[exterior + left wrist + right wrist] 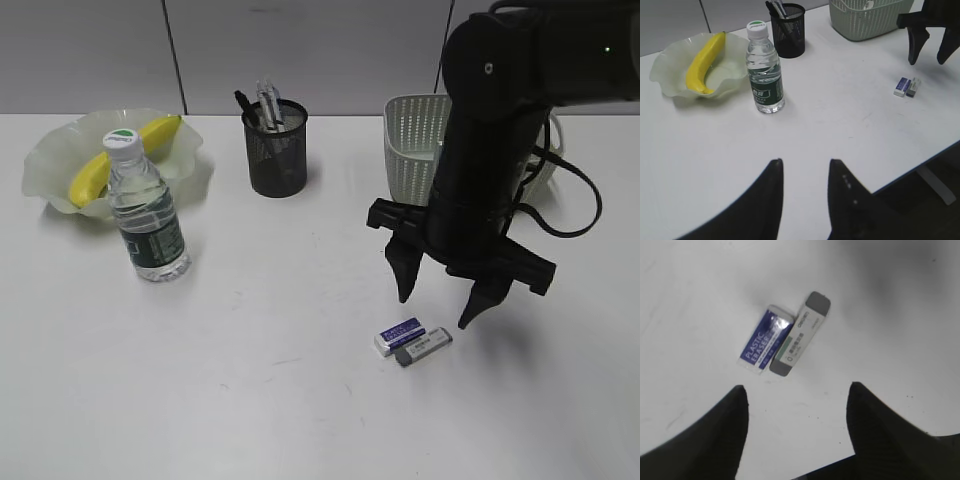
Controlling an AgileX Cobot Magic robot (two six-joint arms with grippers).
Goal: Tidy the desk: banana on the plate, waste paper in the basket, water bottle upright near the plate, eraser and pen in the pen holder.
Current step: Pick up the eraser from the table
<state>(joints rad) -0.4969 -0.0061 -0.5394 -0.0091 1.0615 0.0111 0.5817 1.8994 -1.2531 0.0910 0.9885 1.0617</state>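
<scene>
Item: two erasers, side by side and touching, flat on the desk (250,400). Blue-sleeved eraser (765,343) on one side, grey-sleeved eraser (800,333) on the other. Both lie just ahead of and below the right end effector (442,308), not yet between its fingers.

Risks, as judged:
- Double pick. The pair sits tight together; wide-set fingers coming down over them could clamp both, or pinch one and flick the other aside.
- Skewed grip. The erasers lie at a slant to the finger line, so a closing finger could meet a corner and spin the piece out.
- Low profile. The erasers are thin; fingertips may scrape the desk or slide over the top.
- Drop-off. The pen holder (275,147) stands well off to the far left of this end effector and already has pens sticking up; a loosely held eraser could catch on them or fall short of the rim.

Pose, right arm: upright column over the desk, wrist pointing down, fingers spread apart and empty, tips above the surface, basket (418,150) close behind it.

Pose, left end effector (805,167): high over bare desk, fingers partly apart, holding nothing, well away from everything.

Elsewhere, far left of the right end effector: banana (125,155) in the plate (50,160); bottle (145,212) upright just in front of the plate.
</scene>
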